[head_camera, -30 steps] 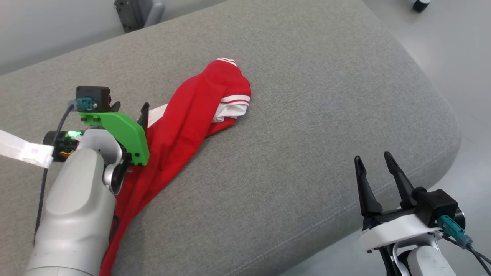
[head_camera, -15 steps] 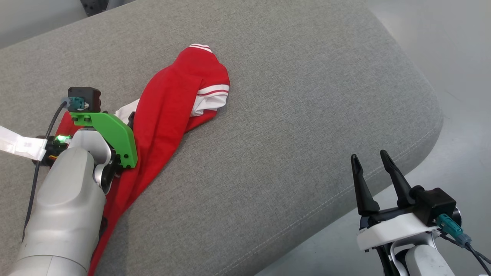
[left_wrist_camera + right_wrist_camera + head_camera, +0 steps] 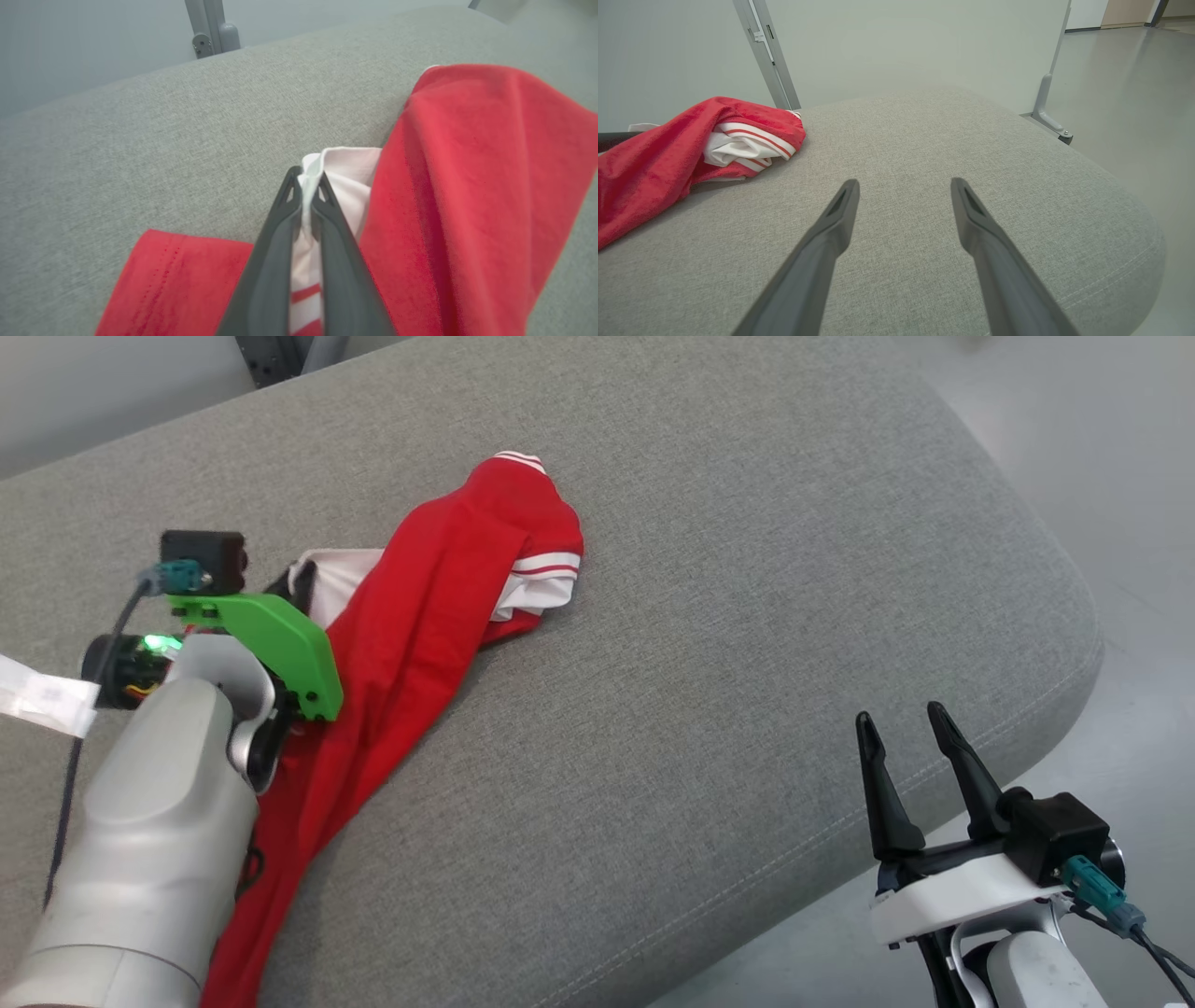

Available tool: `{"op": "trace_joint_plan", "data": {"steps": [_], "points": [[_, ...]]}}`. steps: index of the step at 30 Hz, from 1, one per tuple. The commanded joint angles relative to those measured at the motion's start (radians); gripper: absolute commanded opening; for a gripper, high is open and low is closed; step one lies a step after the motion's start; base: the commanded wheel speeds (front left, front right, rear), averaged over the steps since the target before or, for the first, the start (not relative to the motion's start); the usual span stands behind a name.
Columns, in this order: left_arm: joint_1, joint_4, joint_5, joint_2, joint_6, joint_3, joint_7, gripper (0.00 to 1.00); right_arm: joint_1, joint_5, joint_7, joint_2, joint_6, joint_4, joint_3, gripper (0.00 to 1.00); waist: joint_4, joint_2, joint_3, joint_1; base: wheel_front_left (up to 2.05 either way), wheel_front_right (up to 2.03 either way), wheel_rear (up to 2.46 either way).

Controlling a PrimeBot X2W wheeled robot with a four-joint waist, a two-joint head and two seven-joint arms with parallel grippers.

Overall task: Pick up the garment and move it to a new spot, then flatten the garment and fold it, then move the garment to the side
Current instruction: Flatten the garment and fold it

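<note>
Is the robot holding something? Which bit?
Yes. Its left gripper pinches the red garment by a white, red-striped edge. The right gripper holds nothing.

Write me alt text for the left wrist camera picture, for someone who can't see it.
The left hand is shut on a white, red-striped fold of a red garment, its two dark fingers pinching the cloth between them. The garment is bunched on a grey cushion, with a metal post against a pale wall behind.

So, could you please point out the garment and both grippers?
garment (image 3: 429, 607), head view, red middle fold
left gripper (image 3: 308, 173), left wrist view, between fingertips
right gripper (image 3: 904, 182), right wrist view, between fingertips
</note>
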Motion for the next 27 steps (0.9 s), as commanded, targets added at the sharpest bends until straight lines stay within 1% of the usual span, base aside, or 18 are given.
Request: {"op": "trace_joint_plan", "data": {"steps": [1,3,4,6,8,11,14,18,19,20,21,25,27], "points": [[-0.039,0.003,-0.011,0.017,0.011,0.017,-0.042,0.0,0.01,-0.005,-0.003,-0.001,0.0,0.003,-0.001,1.0,0.009,0.0079,-0.012,0.0,0.0,0.0,0.0],[-0.058,0.01,-0.009,0.025,0.027,0.029,-0.09,0.0,0.013,-0.009,-0.003,-0.001,0.0,0.004,-0.002,1.0,0.013,0.0079,-0.019,0.0,0.0,0.0,0.0],[-0.058,0.01,-0.009,0.025,0.027,0.029,-0.09,0.0,0.013,-0.009,-0.003,-0.001,0.0,0.004,-0.002,1.0,0.013,0.0079,-0.019,0.0,0.0,0.0,0.0],[-0.079,0.014,-0.012,0.03,0.042,0.041,-0.133,0.0,0.015,-0.013,-0.003,-0.001,0.0,0.005,-0.004,1.0,0.018,0.0079,-0.028,0.0,0.0,0.0,0.0],[-0.103,0.009,-0.018,0.023,0.053,0.055,-0.174,0.0,0.02,-0.019,-0.003,-0.001,0.0,0.006,-0.008,1.0,0.023,0.0079,-0.037,0.0,0.0,0.0,0.0],[-0.125,-0.007,-0.021,0.004,0.056,0.064,-0.217,0.0,0.027,-0.026,-0.003,-0.001,0.0,0.007,-0.015,1.0,0.031,0.0079,-0.051,0.0,0.0,0.0,0.0],[-0.13,-0.038,-0.03,-0.034,0.057,0.061,-0.243,0.0,0.038,-0.033,-0.003,-0.001,0.0,0.009,-0.021,1.0,0.041,0.0079,-0.068,0.0,0.0,0.0,0.0],[-0.075,-0.103,-0.038,-0.108,0.064,0.037,-0.257,0.0,0.045,-0.04,-0.003,-0.001,0.0,0.01,-0.024,1.0,0.047,0.0079,-0.087,0.0,0.0,0.0,0.0],[-0.057,-0.122,-0.037,-0.121,0.069,0.025,-0.259,0.0,0.046,-0.04,-0.003,-0.001,0.0,0.01,-0.023,1.0,0.047,0.0079,-0.09,0.0,0.0,0.0,0.0],[-0.014,-0.168,-0.042,-0.144,0.069,-0.006,-0.252,0.0,0.046,-0.039,-0.003,-0.001,0.0,0.007,-0.022,1.0,0.043,0.0079,-0.093,0.0,0.0,0.0,0.0],[0.013,-0.191,-0.038,-0.154,0.075,-0.03,-0.247,0.0,0.046,-0.038,-0.003,-0.001,0.0,0.006,-0.021,1.0,0.04,0.0079,-0.095,0.0,0.0,0.0,0.0],[0.138,-0.287,-0.043,-0.169,0.094,-0.145,-0.216,0.0,0.052,-0.033,-0.003,-0.001,0.0,0.003,-0.029,1.0,0.03,0.0079,-0.091,0.0,0.0,0.0,0.0],[0.198,-0.337,-0.073,-0.169,0.1,-0.218,-0.196,0.0,0.049,-0.027,-0.003,-0.001,0.0,0.001,-0.028,1.0,0.021,0.0079,-0.082,0.0,0.0,0.0,0.0]]}}
